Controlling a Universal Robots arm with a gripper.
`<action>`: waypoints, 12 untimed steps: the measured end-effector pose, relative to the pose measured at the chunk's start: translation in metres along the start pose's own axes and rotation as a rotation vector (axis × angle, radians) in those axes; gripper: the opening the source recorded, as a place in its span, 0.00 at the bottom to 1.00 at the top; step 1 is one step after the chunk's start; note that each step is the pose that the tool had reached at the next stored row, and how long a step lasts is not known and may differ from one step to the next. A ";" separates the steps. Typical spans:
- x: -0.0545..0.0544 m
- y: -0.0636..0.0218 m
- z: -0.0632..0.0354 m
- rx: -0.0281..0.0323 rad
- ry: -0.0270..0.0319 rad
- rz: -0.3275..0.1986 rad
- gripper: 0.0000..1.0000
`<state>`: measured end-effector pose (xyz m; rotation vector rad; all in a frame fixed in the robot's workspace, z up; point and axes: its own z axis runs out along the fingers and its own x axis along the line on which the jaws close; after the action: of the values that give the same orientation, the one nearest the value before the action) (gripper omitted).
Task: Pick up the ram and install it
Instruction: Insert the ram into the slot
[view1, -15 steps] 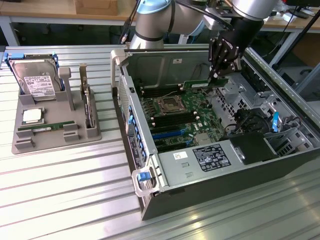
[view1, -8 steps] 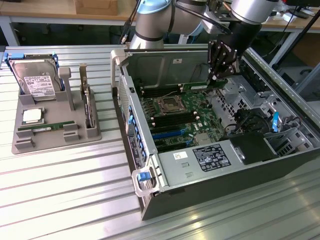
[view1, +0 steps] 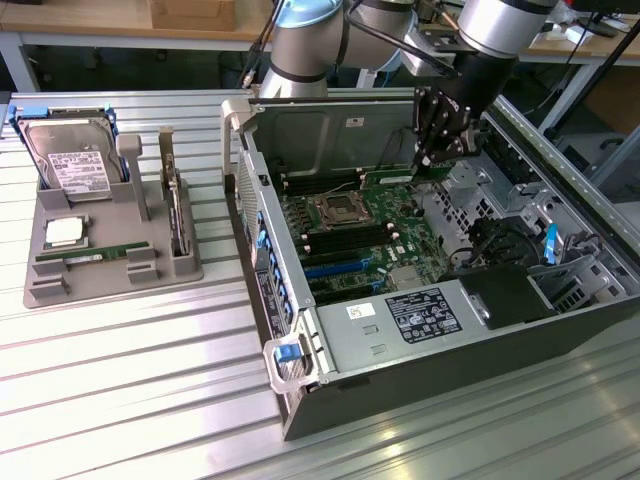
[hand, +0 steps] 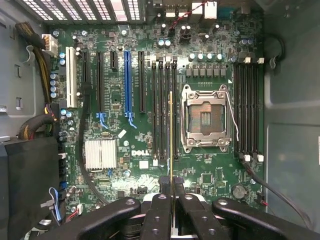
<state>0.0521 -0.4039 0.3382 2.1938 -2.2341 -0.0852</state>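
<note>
The ram (hand: 171, 135) is a thin green stick seen edge-on, and my gripper (hand: 171, 189) is shut on its near end between the black fingers (hand: 160, 205). It hangs over the green motherboard (hand: 115, 100), lined up along the black memory slots (hand: 164, 110) beside the open CPU socket (hand: 205, 120). Whether it touches a slot I cannot tell. In the exterior view my gripper (view1: 437, 160) reaches down into the open computer case (view1: 450, 330), over the far part of the motherboard (view1: 350, 235).
More memory slots (hand: 247, 105) lie on the socket's other side. On the exterior view's left, a grey holder (view1: 150, 240) carries a hard drive (view1: 70, 160), a silver CPU chip (view1: 63, 232), another green stick (view1: 85, 257) and an upright card (view1: 175, 205). Cables (hand: 82, 150) and the case walls hem in the board.
</note>
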 end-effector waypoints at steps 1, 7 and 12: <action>0.000 0.0000 0.0008 0.0001 -0.0001 0.000 0.12; 0.000 -0.0003 0.0072 -0.0001 0.0000 0.000 0.12; 0.000 -0.0005 0.0118 0.0000 -0.0001 0.000 0.12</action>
<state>0.0521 -0.4039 0.3264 2.1938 -2.2341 -0.0853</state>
